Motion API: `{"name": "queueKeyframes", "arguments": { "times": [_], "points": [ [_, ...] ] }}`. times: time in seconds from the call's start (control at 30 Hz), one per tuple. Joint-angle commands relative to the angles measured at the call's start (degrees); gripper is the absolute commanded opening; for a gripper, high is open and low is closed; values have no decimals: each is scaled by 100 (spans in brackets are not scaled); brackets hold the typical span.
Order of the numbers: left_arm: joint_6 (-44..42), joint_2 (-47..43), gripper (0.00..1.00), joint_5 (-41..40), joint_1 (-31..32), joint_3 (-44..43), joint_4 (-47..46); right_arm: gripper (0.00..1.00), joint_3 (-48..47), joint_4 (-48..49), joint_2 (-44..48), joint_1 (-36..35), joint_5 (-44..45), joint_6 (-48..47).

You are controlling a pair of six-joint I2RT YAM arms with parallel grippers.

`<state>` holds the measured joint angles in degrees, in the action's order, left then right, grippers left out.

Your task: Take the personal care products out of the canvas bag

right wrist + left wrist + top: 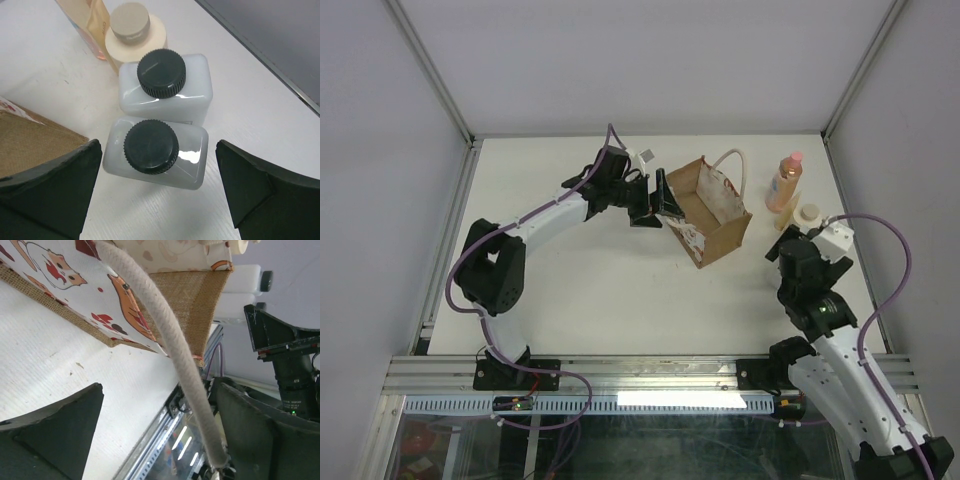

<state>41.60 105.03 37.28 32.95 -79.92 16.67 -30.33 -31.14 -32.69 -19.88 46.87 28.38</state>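
The small boxy brown canvas bag is sitting on the white table, its pale inside showing. The left gripper is hovering at the bag's printed side with its fingers spread, and a cream rope handle is running between them, nearer one finger. On the bag's other side, all four bottles are standing outside it. The right gripper is hanging spread over the nearer white squarish bottle with a dark cap, one finger on each side, apart from it. Its twin is touching it beyond, followed by the cream bottle and the slim peach-orange, pink-capped bottle.
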Motion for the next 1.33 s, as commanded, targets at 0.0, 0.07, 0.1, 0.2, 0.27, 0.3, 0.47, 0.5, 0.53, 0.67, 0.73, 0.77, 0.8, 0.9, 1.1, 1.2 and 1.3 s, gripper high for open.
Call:
{"name": "queueKeyframes", "arguments": {
  "times": [0.0, 0.07, 0.1, 0.2, 0.27, 0.3, 0.47, 0.5, 0.53, 0.67, 0.73, 0.77, 0.8, 0.9, 1.1, 1.2, 1.3],
  "points": [
    [-291, -598, 99, -133, 21, -81, -164, 99, -662, -369, 257, 24, -38, 42],
    [-369, -704, 99, -202, 18, -54, -159, 99, -870, -434, 357, 22, -173, -155],
    [-398, -767, 99, -242, 10, -44, -157, 99, -1010, -518, 373, 20, -209, -223],
    [-416, -1030, 99, -486, -11, 70, -158, 100, -1497, -732, 393, 19, -335, -783],
    [-445, -1293, 99, -775, -32, 187, -150, 100, -1828, -699, 413, 19, -503, -1253],
    [-465, -1485, 99, -971, -47, 222, -59, 99, -2001, -619, 451, 19, -710, -1499],
    [-858, -2365, 99, -2439, -95, 230, 632, 99, -3022, -471, 270, 19, -2228, -2124],
    [-962, -2569, 99, -2687, -116, 212, 760, 99, -3260, -501, 147, 19, -2400, -2103],
    [-1065, -2748, 99, -2880, -157, 164, 922, 99, -3472, -520, 19, 19, -2492, -2039],
    [-1390, -3301, 99, -3569, -348, -164, 1629, 100, -4220, -320, -375, 18, -2738, -1784],
    [-1574, -3525, 99, -3940, -408, -442, 1966, 99, -4449, -128, -510, 25, -2843, -1698],
    [-1677, -3627, 99, -4120, -418, -535, 2119, 99, -4558, -25, -579, 19, -2919, -1680],
    [-1788, -3720, 99, -4267, -428, -728, 2250, 99, -4641, 70, -642, 19, -3003, -1682],
    [-2068, -3970, 99, -4767, -438, -1173, 2463, 100, -4966, 254, -863, 14, -3162, -1685],
    [-2399, -4149, 99, -5423, -443, -1879, 2471, 99, -5247, 555, -1158, 19, -3346, -1817],
    [-2456, -4143, 99, -5562, -447, -1980, 2425, 100, -5151, 785, -1217, 19, -3349, -1856],
    [-2447, -4060, 99, -5646, -447, -2013, 2427, 100, -5049, 916, -1271, 19, -3353, -1893]
  ]
}}
